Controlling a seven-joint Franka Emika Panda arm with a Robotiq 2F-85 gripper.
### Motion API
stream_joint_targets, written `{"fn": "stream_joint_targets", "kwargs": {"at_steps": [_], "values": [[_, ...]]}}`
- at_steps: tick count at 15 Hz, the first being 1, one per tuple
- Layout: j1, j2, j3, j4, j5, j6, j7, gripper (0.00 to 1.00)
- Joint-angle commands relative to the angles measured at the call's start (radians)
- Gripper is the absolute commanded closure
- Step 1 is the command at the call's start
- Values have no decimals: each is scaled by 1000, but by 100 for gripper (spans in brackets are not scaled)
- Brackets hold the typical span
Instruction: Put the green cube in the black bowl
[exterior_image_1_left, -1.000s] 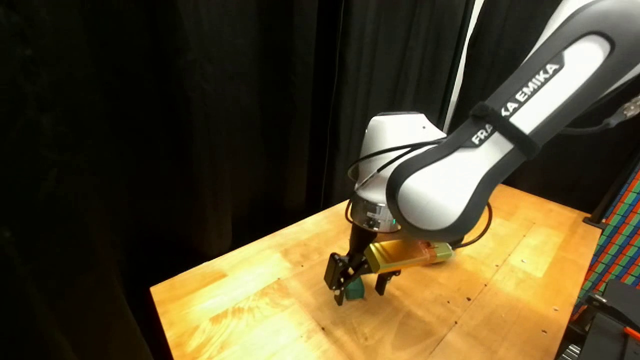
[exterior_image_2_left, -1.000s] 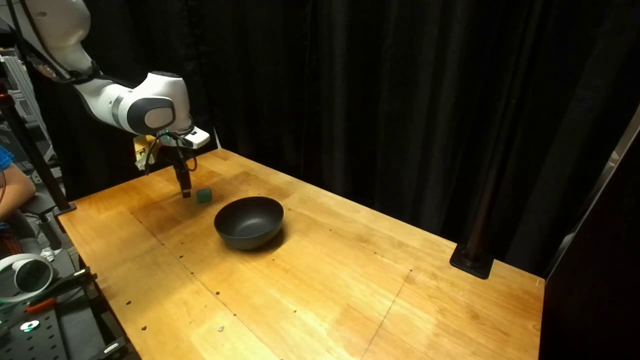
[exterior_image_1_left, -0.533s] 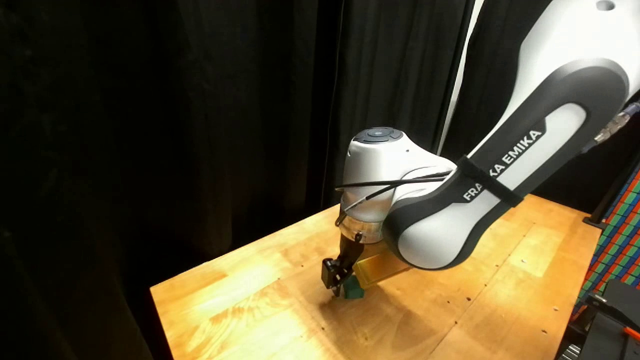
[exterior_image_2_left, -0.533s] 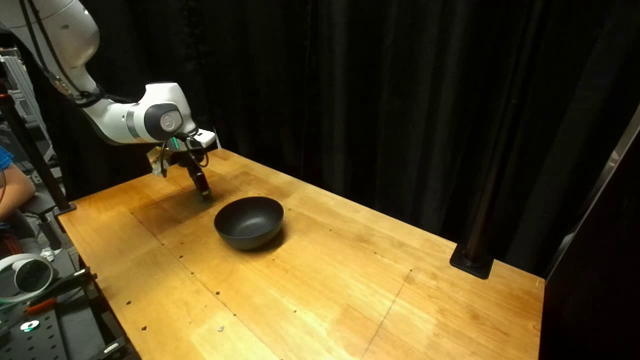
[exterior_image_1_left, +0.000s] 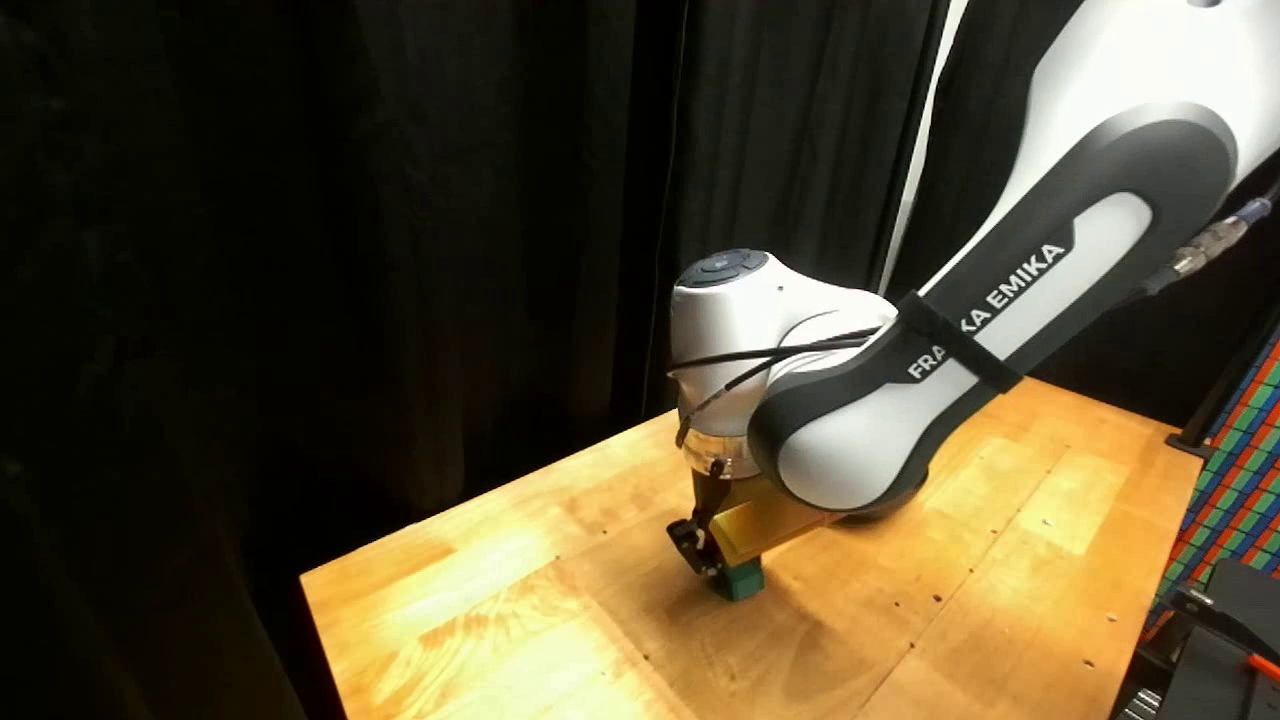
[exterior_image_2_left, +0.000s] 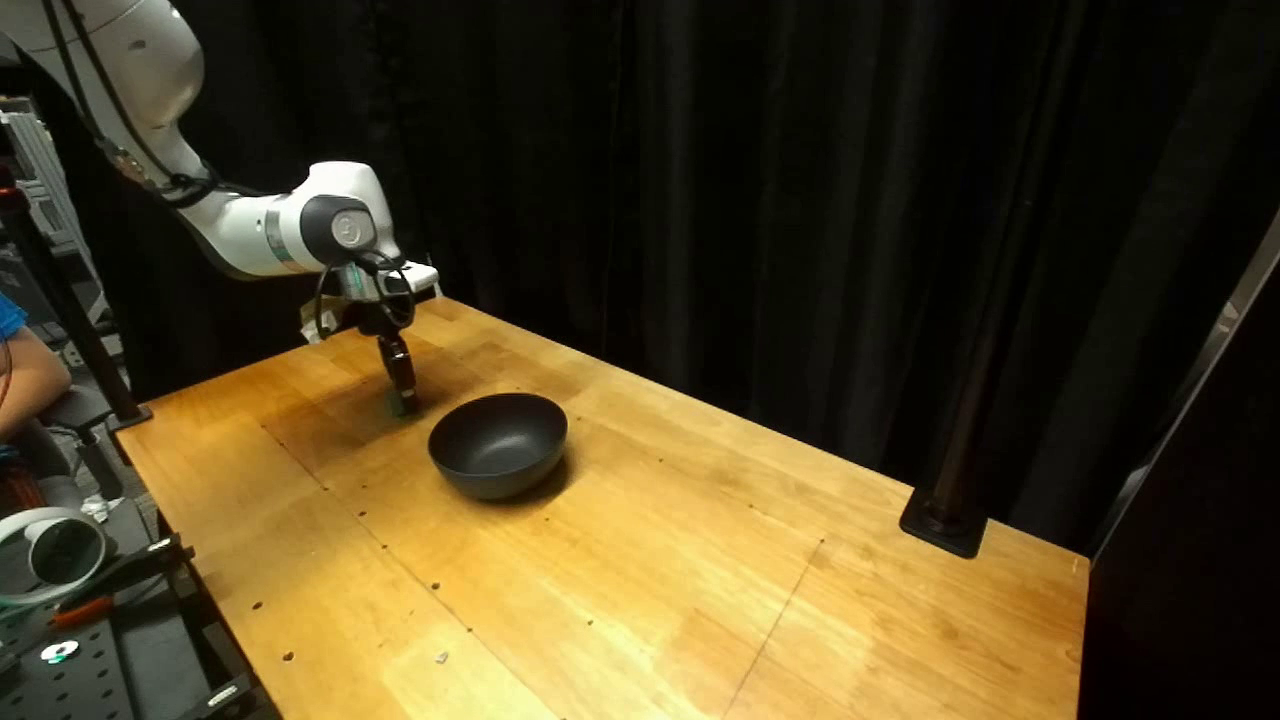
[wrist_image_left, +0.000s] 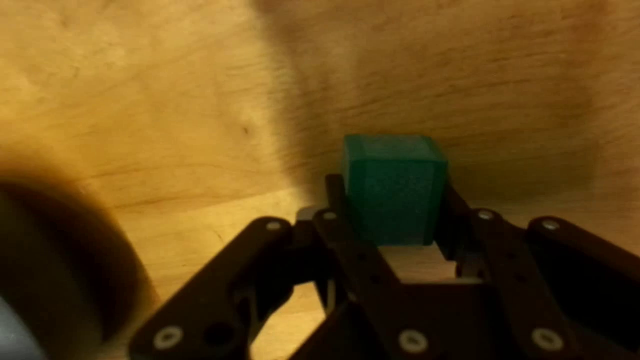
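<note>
Green cube (wrist_image_left: 392, 195), flat-faced, is clasped by fingers (wrist_image_left: 454, 220), grained wood (wrist_image_left: 175, 130) beneath.

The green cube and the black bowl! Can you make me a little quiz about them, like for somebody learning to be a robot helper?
1. Fill the gap: the black bowl stands on a wooden ____.
2. Pick one: what is the tool holding?
a) a spoon
b) the green cube
c) nothing
3. True or false: the green cube is already inside the black bowl.

Key:
1. table
2. b
3. False: the green cube is outside the black bowl.
</note>
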Motion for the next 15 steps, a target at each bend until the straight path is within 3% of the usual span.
{"fn": "stream_joint_targets", "kwargs": {"at_steps": [1,4,7,13,14,15], "values": [[-37,-59,15,16,-25,-117,28,82],[-56,-103,-29,30,-109,-138,75,82],[-121,-130,-50,45,-165,-172,103,82],[-273,-162,-52,21,-161,-214,97,82],[-293,-167,-50,19,-153,-220,93,74],[-312,-173,-43,15,-143,-221,78,32]]}}
